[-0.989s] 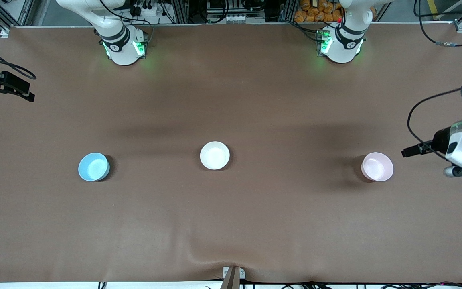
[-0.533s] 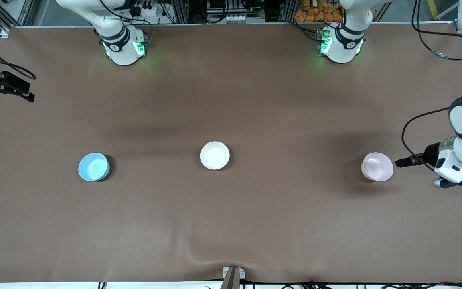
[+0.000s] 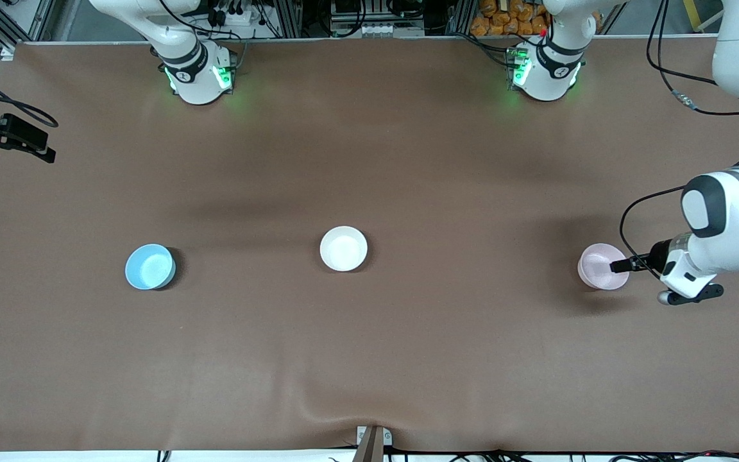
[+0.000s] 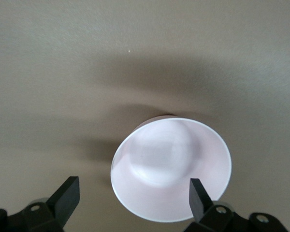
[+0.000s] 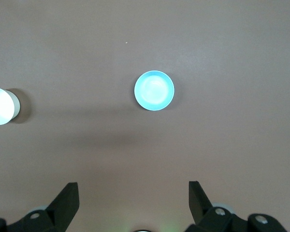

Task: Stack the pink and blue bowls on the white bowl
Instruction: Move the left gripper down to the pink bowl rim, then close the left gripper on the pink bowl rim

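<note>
The pink bowl (image 3: 602,266) sits upright toward the left arm's end of the table; it also shows in the left wrist view (image 4: 170,166). My left gripper (image 3: 625,264) is open just above it (image 4: 134,193), one finger over the bowl's inside and the other outside its rim. The white bowl (image 3: 343,248) sits mid-table and shows in the right wrist view (image 5: 0,105). The blue bowl (image 3: 149,266) sits toward the right arm's end (image 5: 154,90). My right gripper (image 5: 131,193) is open and empty, waiting high over the table; its dark hand shows in the front view (image 3: 7,136).
The brown table cover (image 3: 369,359) has a raised wrinkle near the front edge at the middle. The arms' bases (image 3: 197,77) stand along the table's edge farthest from the front camera. The three bowls lie in one row, well apart.
My left arm has come in from the table's end and lowered toward the pink bowl; its fingers now reach the rim. The right arm and the bowls have not moved.
</note>
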Tool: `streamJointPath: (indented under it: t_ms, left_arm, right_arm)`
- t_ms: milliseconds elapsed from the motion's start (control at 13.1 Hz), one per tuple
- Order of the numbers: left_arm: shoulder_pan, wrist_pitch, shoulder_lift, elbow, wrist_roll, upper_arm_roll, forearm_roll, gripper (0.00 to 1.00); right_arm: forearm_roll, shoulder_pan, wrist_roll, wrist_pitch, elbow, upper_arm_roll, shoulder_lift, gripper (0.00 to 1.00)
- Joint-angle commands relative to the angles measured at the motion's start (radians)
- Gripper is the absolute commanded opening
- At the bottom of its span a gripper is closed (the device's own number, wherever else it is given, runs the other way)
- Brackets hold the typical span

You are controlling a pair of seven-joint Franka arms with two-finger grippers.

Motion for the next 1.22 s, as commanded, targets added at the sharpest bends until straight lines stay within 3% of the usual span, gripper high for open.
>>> streamJointPath:
  t_ms: [0, 76, 457, 761, 837, 913, 989, 1065, 1141]
  left_arm:
    - [0.028, 0.047, 0.022, -0.014, 0.066, -0.004, -0.016, 0.96]
    - [0.043, 0.054, 0.028, -0.013, 0.092, -0.004, -0.016, 0.85]
    - [0.042, 0.067, 0.044, -0.013, 0.114, -0.004, -0.016, 0.77]
    - [0.033, 0.068, 0.047, -0.01, 0.114, -0.004, -0.016, 0.6]
    - [0.032, 0.068, 0.047, -0.011, 0.114, -0.005, -0.016, 0.48]
    - [0.034, 0.068, 0.047, -0.013, 0.114, -0.007, -0.016, 0.21]
    - [0.034, 0.068, 0.047, -0.014, 0.114, -0.01, -0.016, 0.08]
    - [0.034, 0.068, 0.047, -0.02, 0.114, -0.01, -0.016, 0.0]
    - [0.036, 0.068, 0.047, -0.022, 0.114, -0.012, -0.016, 0.0]
  right_arm:
    - [0.002, 0.011, 0.007, -0.003, 0.01, -0.007, 0.004, 1.0]
    - [0.002, 0.011, 0.007, -0.004, 0.01, -0.007, 0.004, 1.0]
    - [0.002, 0.011, 0.007, -0.003, 0.01, -0.007, 0.005, 1.0]
    - [0.002, 0.011, 0.007, -0.003, 0.01, -0.007, 0.005, 1.0]
    - [0.002, 0.011, 0.007, -0.001, 0.01, -0.007, 0.005, 1.0]
    - [0.002, 0.011, 0.007, -0.001, 0.01, -0.007, 0.005, 1.0]
    - [0.002, 0.011, 0.007, -0.003, 0.01, -0.007, 0.005, 1.0]
    - [0.002, 0.011, 0.007, -0.001, 0.01, -0.007, 0.005, 1.0]
    - [0.002, 0.011, 0.007, -0.001, 0.01, -0.007, 0.005, 1.0]
